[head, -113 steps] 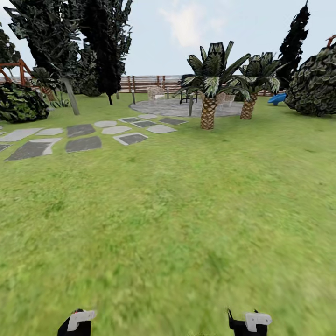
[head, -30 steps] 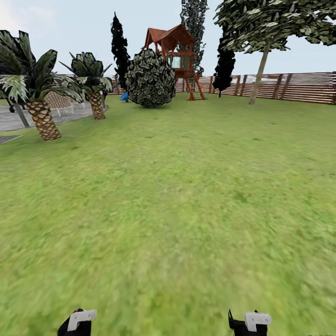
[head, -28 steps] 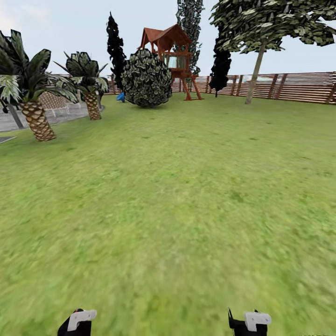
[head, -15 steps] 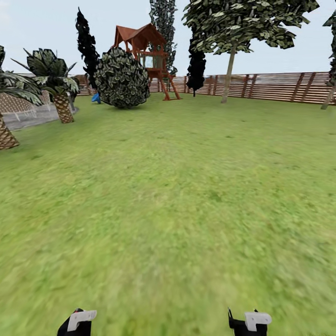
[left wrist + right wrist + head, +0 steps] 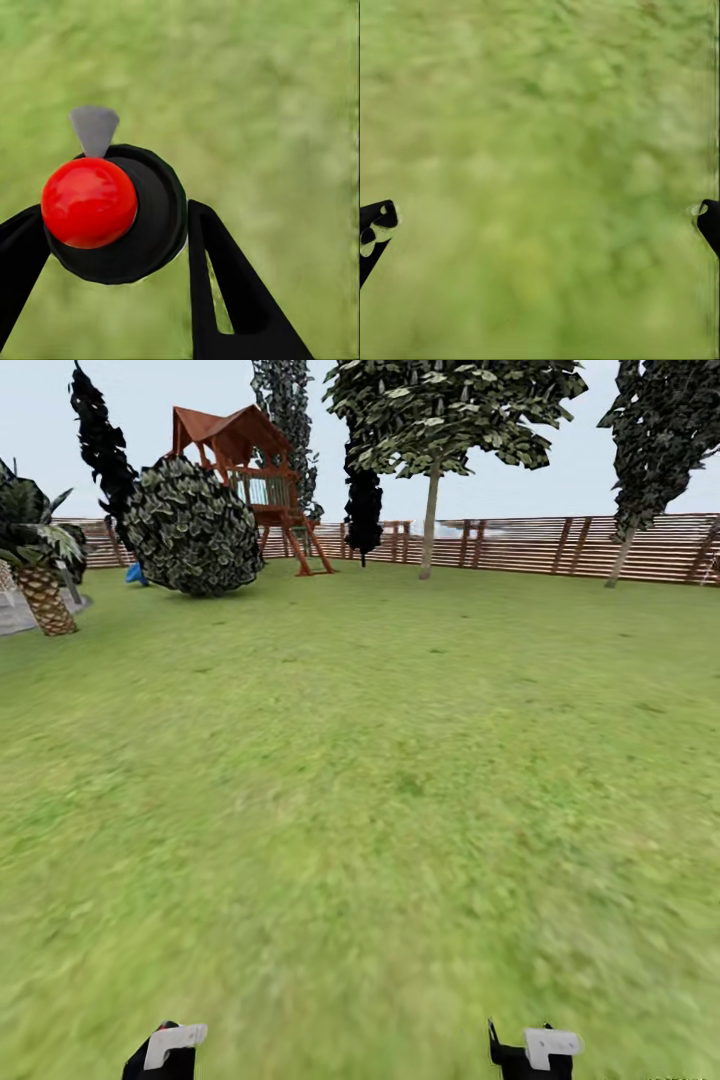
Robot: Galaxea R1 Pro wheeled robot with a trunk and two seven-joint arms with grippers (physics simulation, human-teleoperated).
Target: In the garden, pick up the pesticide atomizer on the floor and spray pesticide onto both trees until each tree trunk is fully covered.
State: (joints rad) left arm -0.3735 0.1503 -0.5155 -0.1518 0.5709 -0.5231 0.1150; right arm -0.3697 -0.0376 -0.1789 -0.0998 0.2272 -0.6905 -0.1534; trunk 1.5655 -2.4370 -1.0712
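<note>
Pesticide atomizer [image 5: 154, 225], seen end-on as a round black body with a red ball and a pale grey wedge, clamped between the black fingers of the left gripper [image 5: 112, 217]. Right gripper [image 5: 544, 217] spread wide, holding nothing, over blurred green lawn [image 5: 380, 800]. Far across the grass, red-brown wooden play tower [image 5: 245, 470]; just left of it, round dark-leaved bush [image 5: 190, 525]; right of it, two pale-trunked leafy trees [image 5: 430, 510] before the brown slatted fence [image 5: 530, 545].

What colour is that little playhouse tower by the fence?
Reddish-brown wood, roof included. The playhouse tower shows best in the head view.
</note>
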